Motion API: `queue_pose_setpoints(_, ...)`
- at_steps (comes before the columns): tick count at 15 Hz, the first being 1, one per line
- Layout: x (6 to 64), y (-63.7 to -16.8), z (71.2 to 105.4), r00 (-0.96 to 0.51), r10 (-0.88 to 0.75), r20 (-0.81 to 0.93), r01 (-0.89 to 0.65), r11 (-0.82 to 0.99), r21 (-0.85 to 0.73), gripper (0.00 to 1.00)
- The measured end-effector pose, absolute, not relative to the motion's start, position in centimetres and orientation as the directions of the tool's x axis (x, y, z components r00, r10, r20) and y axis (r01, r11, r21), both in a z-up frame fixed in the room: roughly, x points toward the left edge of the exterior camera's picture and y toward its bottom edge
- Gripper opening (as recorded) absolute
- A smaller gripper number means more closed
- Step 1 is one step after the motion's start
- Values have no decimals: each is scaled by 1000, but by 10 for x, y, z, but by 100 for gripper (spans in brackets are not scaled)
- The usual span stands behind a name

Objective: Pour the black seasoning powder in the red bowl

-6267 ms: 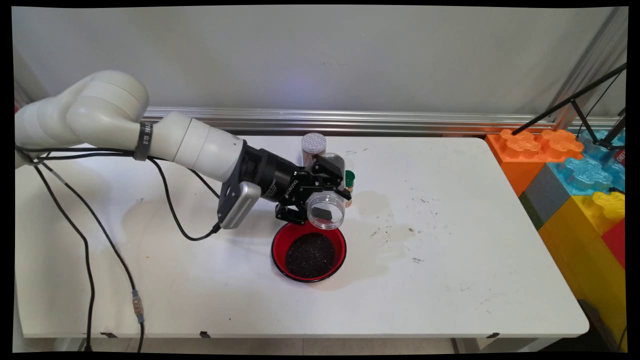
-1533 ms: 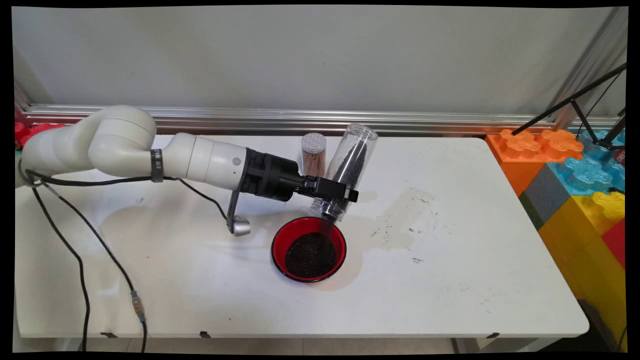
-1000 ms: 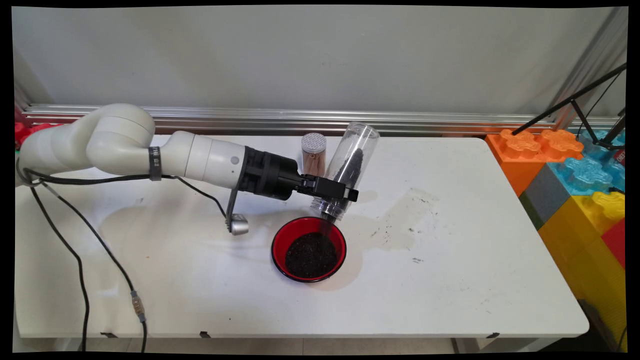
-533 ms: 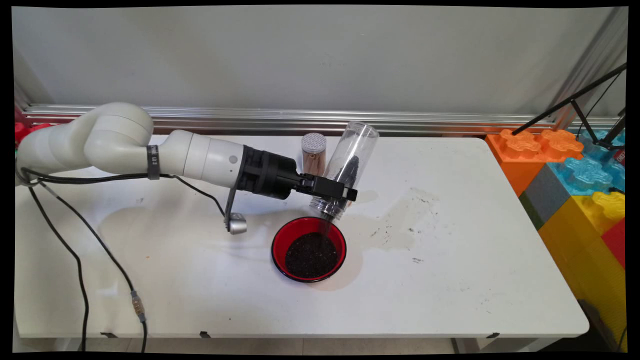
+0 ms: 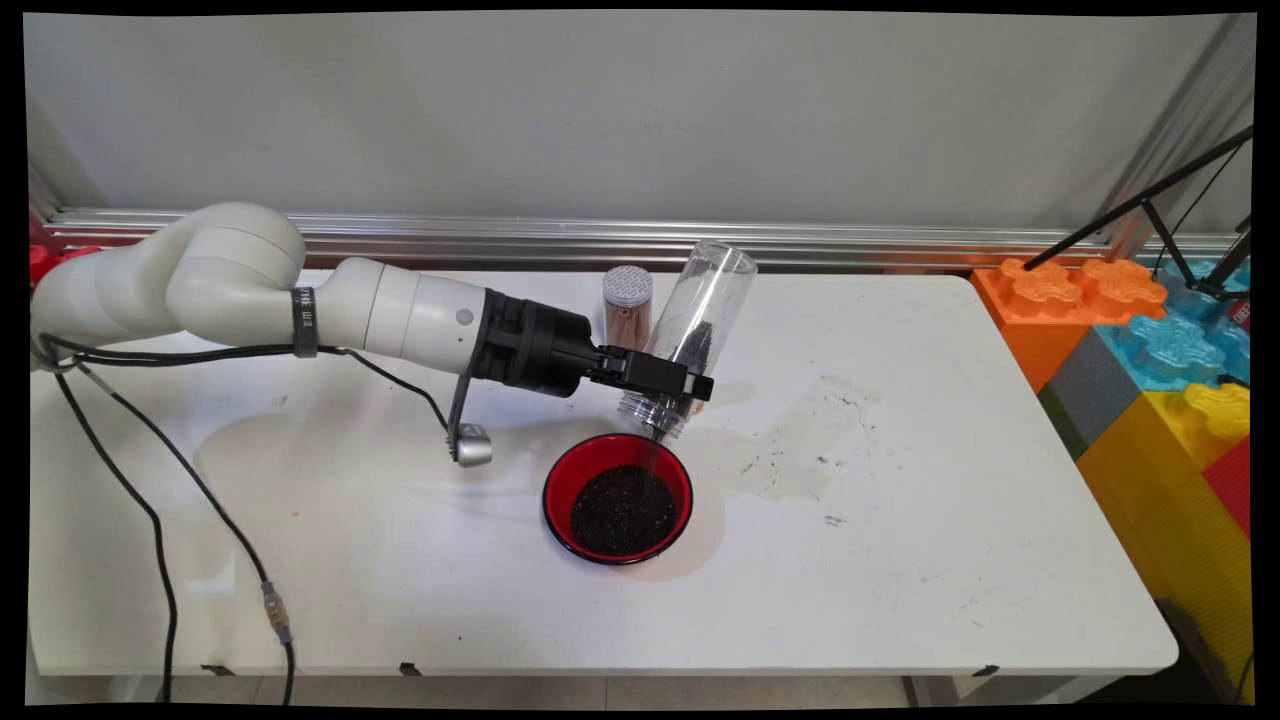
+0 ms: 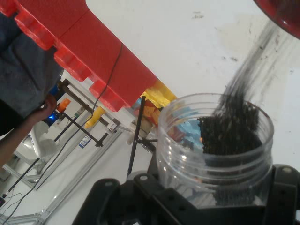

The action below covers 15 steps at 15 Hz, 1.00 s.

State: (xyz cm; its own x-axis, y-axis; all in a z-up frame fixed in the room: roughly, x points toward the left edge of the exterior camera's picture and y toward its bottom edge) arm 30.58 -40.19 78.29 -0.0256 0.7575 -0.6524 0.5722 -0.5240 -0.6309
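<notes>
Main view: gripper [image 5: 668,385] clamped on tilted clear jar [image 5: 690,335].
Mouth down above red bowl [image 5: 618,498], spilling dark grains [image 6: 236,124].

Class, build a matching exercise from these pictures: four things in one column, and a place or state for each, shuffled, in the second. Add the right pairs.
1. clear jar
2. red bowl
3. shaker with perforated lid
4. toy blocks

A. stands upright behind the gripper
B. stacked off the table's right end
C. tipped mouth down, held
D. holds dark grains

Pairs: 1-C, 2-D, 3-A, 4-B
</notes>
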Motion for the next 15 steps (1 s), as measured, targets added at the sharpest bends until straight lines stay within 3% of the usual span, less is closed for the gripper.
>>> queue_pose_setpoints(15, 308, -400, 788, -21, 751, -660, 567, -535, -626, 0)
